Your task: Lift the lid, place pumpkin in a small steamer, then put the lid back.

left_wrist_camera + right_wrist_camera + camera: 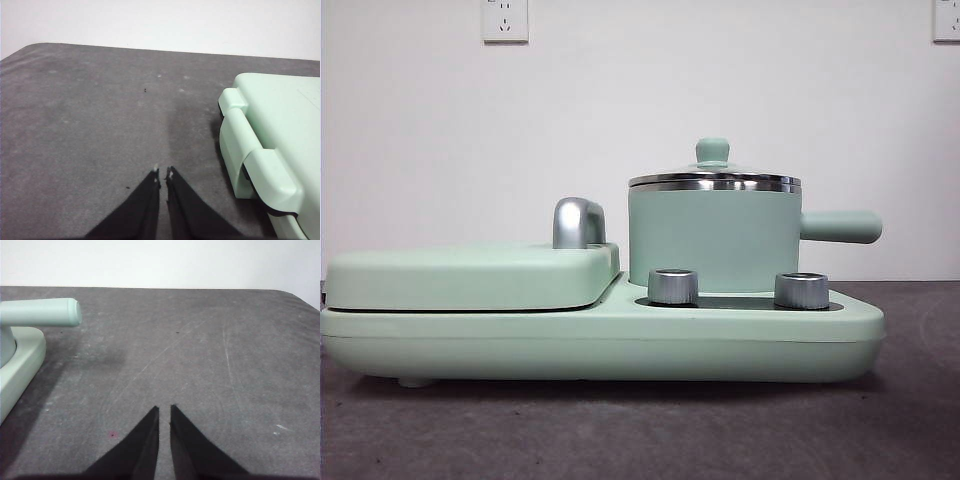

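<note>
The small steamer is a mint-green pot with a straight side handle, standing on the right half of the wide mint-green base. Its lid, steel-rimmed with a mint-green knob, rests on the pot. The pumpkin is out of view. In the right wrist view the steamer's handle shows with a bit of the pot and base, off to one side of my right gripper, which is shut over bare table. My left gripper is shut too, beside the base's corner. Neither arm appears in the front view.
A large flat mint-green cover with a chrome handle lies on the base's left half. Two silver knobs sit in front of the pot. Dark grey table surface spreads around both grippers.
</note>
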